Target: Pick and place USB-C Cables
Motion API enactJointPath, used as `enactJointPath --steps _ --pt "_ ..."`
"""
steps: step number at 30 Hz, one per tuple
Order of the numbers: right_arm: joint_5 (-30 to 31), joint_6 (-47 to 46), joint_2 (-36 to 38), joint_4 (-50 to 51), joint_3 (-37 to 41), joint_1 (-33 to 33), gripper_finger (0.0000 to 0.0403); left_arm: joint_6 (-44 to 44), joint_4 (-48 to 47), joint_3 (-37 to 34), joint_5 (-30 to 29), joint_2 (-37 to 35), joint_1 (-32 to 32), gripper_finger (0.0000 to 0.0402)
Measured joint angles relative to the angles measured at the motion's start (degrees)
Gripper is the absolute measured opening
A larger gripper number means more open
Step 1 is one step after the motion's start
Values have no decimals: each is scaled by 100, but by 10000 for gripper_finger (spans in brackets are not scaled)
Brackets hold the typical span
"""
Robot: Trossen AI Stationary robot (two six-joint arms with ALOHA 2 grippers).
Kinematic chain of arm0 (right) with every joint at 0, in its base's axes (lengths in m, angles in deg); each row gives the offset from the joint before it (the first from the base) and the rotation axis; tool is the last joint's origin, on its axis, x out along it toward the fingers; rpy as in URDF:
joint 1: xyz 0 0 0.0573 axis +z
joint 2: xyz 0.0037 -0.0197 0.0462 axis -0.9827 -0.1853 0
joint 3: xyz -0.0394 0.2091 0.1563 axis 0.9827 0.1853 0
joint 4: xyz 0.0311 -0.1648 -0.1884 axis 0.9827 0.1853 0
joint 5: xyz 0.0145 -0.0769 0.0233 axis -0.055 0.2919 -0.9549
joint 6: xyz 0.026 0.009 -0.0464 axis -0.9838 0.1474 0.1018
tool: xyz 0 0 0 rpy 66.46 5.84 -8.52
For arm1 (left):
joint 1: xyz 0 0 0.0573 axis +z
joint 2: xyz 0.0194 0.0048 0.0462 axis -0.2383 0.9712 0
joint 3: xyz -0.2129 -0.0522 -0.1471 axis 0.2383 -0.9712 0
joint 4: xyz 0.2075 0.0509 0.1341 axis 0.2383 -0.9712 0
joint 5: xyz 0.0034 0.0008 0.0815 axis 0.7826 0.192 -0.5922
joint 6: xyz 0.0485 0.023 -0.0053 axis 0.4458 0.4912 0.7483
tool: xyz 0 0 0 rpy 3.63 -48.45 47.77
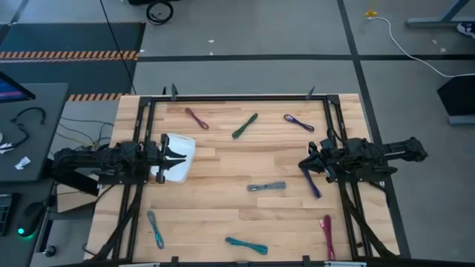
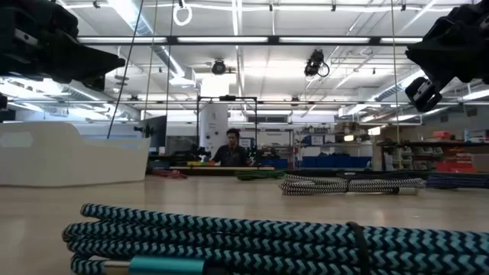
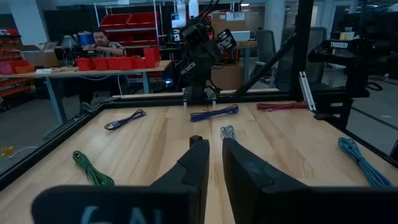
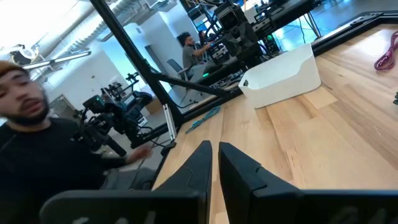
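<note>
Wooden table [image 1: 223, 167] carries a white bin [image 1: 180, 157] at its left side. My left gripper [image 1: 172, 157] hangs over that bin, fingers nearly together, holding nothing. My right gripper [image 1: 308, 166] hangs opposite the bin, likewise narrow and empty. USB-C cables [image 1: 266, 187] lie scattered beyond the bin.

Wooden table [image 1: 223, 167], white bin [image 1: 180, 156], scattered USB-C Cables [image 1: 266, 187]
</note>
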State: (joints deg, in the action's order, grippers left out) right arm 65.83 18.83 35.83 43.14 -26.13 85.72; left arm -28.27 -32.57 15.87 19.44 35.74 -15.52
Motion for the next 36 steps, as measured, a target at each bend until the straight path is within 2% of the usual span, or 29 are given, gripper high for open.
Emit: enactJointPath --steps 13,19,25,29,32,36 --pt "-29 33 0 4 0 0 35 -1 0 0 0 0 0 55" --pt "-146 1145 0 -2 1 0 35 0 0 0 0 0 0 51" --pt "-54 1351 0 -30 2 0 35 4 86 0 -2 0 0 57" --pt "138 1317 2 -554 2 -5 35 1 347 0 -1 0 1 53" --pt "197 923 2 -1208 2 -5 35 -3 474 0 -2 0 0 51" --pt "53 1059 4 -2358 2 -5 35 4 565 0 -2 0 0 55"
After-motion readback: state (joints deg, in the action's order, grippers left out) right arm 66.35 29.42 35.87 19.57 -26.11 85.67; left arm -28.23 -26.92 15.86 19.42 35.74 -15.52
